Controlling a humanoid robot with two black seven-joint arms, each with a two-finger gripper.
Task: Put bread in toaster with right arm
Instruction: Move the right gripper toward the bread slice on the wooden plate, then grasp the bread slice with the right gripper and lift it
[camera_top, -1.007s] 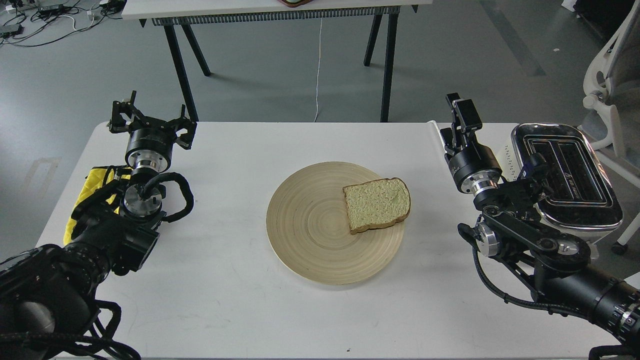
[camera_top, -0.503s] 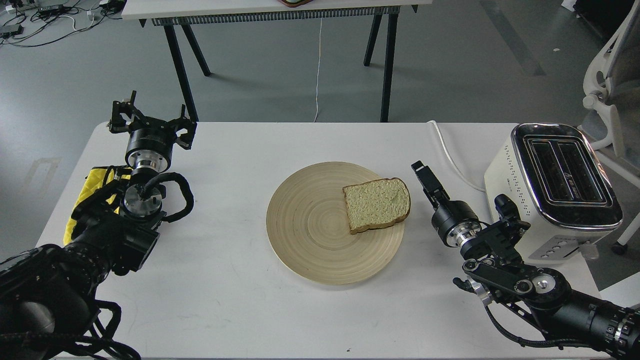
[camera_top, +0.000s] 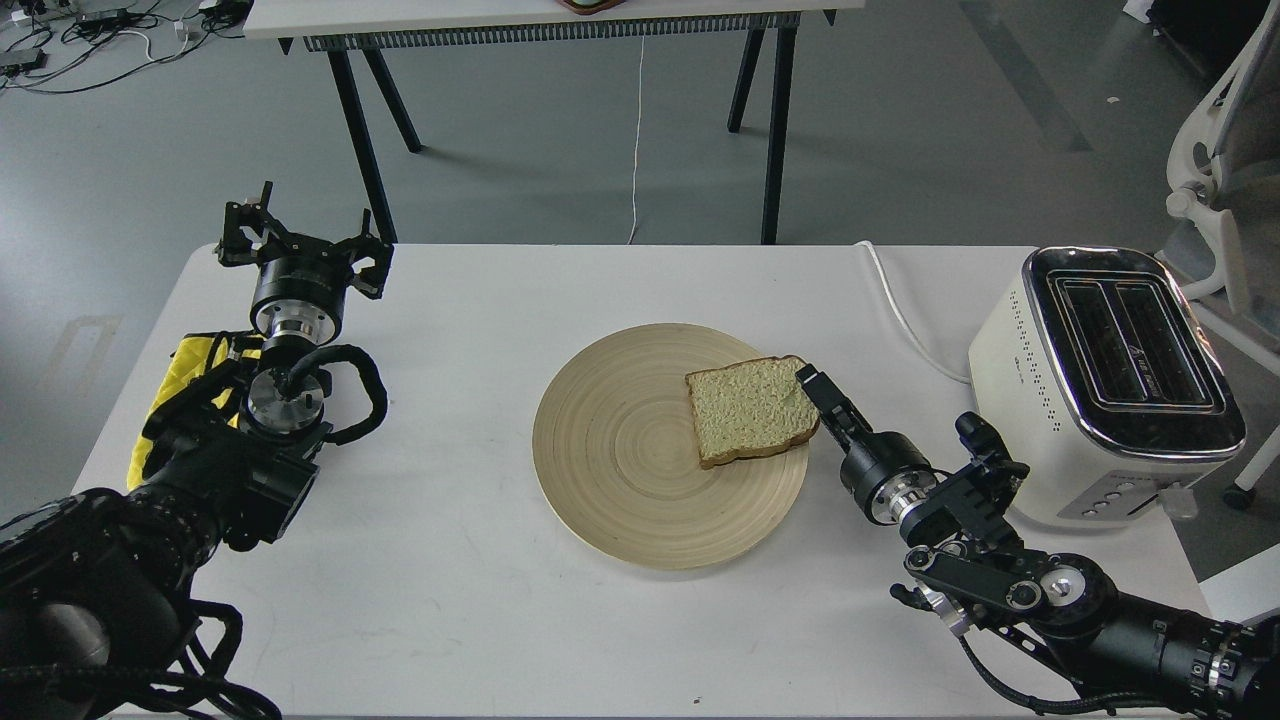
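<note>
The bread, a pale speckled slice with a brown crust, lies flat on the right half of a round wooden plate. My right gripper is low at the slice's right edge, touching or almost touching the crust. It is seen edge-on, so its fingers cannot be told apart. The cream-white toaster with a chrome top and two empty black slots stands at the table's right end, behind my right arm. My left gripper is open and empty at the far left.
The toaster's white cord runs over the table's back edge. A yellow cloth lies under my left arm. A white chair stands off the right end. Another table stands behind.
My right arm swung down and left from beside the toaster to the bread's right edge. The toaster is now uncovered. The bread, plate and left arm have not moved.
</note>
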